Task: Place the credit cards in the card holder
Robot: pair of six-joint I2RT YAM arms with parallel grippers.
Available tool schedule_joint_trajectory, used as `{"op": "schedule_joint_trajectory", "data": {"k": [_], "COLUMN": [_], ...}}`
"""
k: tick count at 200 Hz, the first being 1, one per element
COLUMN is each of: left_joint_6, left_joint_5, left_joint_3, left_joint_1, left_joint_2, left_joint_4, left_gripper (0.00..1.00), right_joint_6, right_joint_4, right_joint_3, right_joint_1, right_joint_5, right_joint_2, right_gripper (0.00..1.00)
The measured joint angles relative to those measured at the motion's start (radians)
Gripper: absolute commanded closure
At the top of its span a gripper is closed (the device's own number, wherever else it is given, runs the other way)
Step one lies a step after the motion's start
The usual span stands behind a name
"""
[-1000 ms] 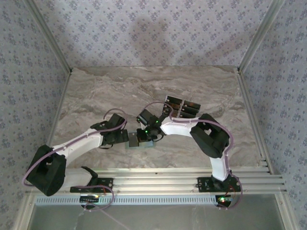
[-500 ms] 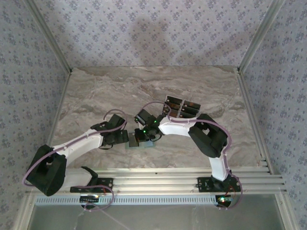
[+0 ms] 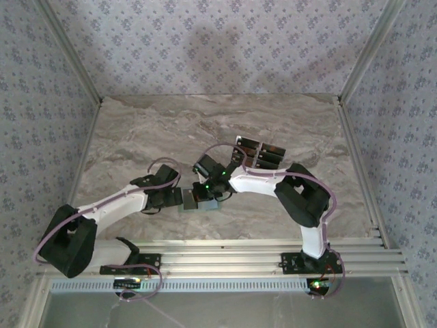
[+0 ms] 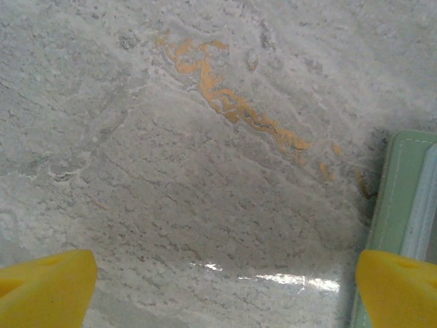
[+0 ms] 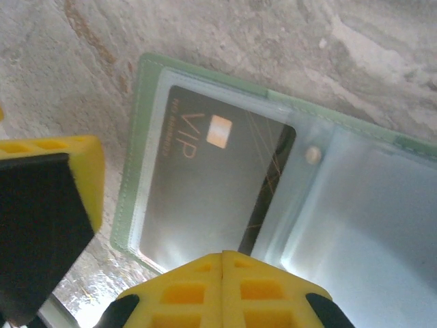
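On the marble worktop (image 3: pixel 136 137), the right gripper (image 5: pixel 222 273), clenched empty, seemingly seats the black VIP credit card (image 5: pixel 212 184) in the soft sage-green card holder (image 5: pixel 135 171); the left gripper (image 4: pixel 220 287), released, waits alongside, likely to steady it.

We see small shifts only. R arm elbow (image 3: pixel 305 200) has swung out to the right vs half a sec ago, its cable (image 3: pixel 332 205) bulging further toward the table edge. R wrist above the card holder (image 3: pixel 187 199) edged a touch left vs a sec ago. L arm shoulder block (image 3: pixel 67 247) shifted very slightly up and to the right.
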Motion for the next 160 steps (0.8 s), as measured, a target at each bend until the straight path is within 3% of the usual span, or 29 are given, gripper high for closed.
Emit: {"op": "schedule_joint_trajectory", "data": {"k": [160], "left_joint_6": [-0.011], "left_joint_5": [0.001], "left_joint_3": [-0.035], "left_joint_1": [0.0], "left_joint_2": [0.033], "left_joint_4": [0.027], "left_gripper": [0.03], "right_joint_6": [0.0], "right_joint_4": [-0.005], "right_joint_3": [-0.008], "right_joint_1": [0.003], "right_joint_5": [0.0], "right_joint_2": [0.031], "right_gripper": [0.93]}}
